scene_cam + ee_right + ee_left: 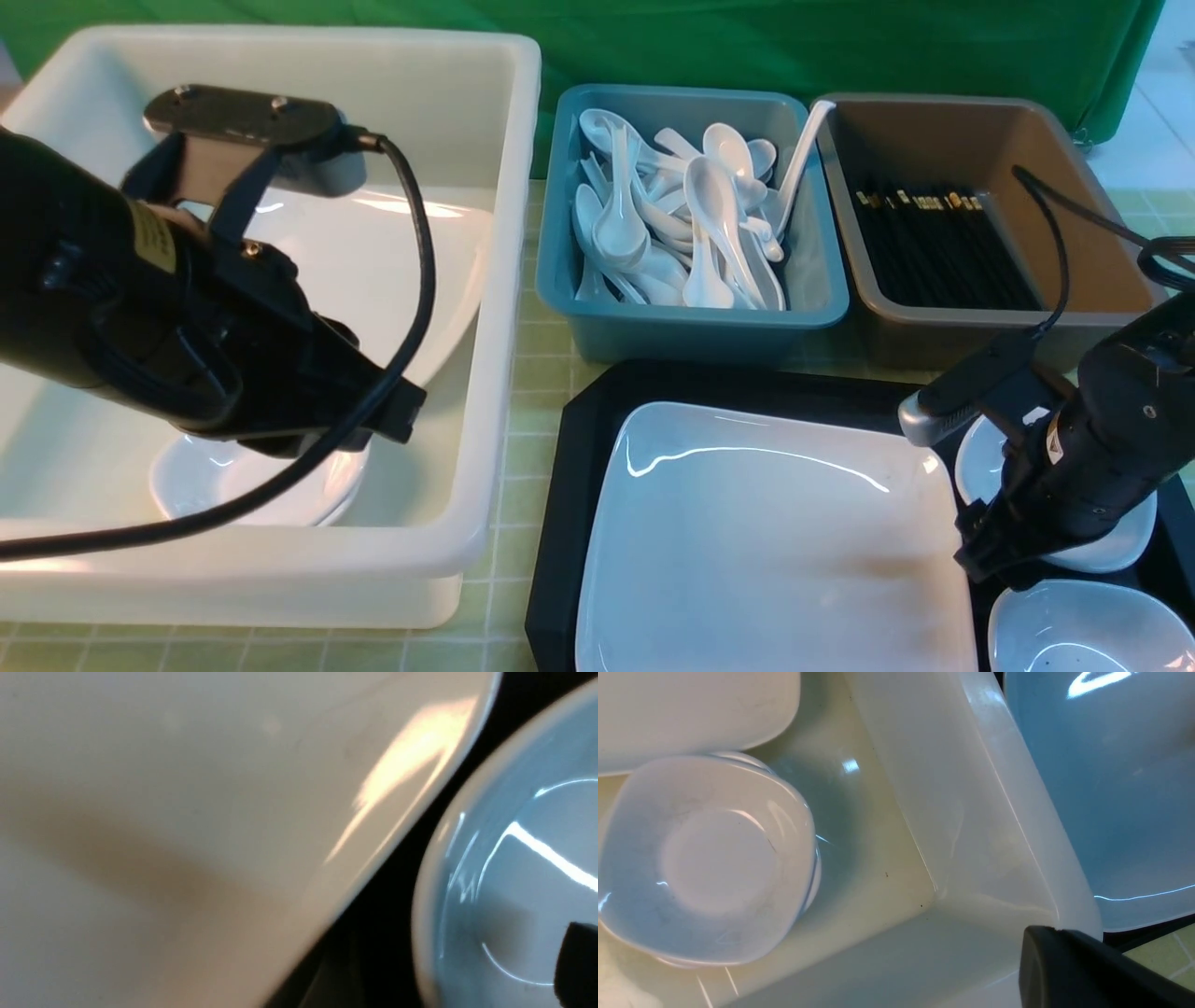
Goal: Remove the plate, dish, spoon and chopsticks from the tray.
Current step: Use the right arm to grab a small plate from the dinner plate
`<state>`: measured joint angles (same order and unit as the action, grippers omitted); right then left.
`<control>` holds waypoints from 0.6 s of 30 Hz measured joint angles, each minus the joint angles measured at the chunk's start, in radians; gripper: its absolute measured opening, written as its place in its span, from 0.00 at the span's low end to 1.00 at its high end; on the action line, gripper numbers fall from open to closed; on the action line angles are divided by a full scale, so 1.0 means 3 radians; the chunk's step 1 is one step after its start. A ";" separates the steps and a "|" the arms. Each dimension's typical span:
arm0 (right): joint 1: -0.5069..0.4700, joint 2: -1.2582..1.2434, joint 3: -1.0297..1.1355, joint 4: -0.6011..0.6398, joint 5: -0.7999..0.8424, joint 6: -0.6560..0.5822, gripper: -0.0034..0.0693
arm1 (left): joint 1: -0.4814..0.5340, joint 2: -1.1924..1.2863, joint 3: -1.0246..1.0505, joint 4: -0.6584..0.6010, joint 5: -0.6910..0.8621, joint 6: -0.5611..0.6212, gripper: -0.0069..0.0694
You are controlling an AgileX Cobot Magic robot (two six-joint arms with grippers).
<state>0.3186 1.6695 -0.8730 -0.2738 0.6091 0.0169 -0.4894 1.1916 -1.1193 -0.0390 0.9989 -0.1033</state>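
The plate [775, 532] fills most of the tray [560, 560]; small dishes [1074, 625] crowd its right edge, leaving only a narrow gap between.

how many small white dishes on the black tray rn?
2. One dish sits at the tray's right side, partly covered by the right arm; the other dish is in its near right corner, cut by the frame edge. More may hide under the arm.

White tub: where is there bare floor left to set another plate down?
Bare floor lies between the small dish and the near right corner of the white tub. The far side is crowded: a large plate fills it.
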 joint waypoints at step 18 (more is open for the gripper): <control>0.0013 -0.0259 -0.0043 -0.0136 0.0044 -0.0003 0.13 | 0.0001 0.0000 0.0000 0.0002 -0.0053 0.0009 0.08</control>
<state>0.3225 1.5920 -0.8860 -0.3146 0.6223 0.0161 -0.4892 1.1916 -1.1193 -0.0384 0.9831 -0.1005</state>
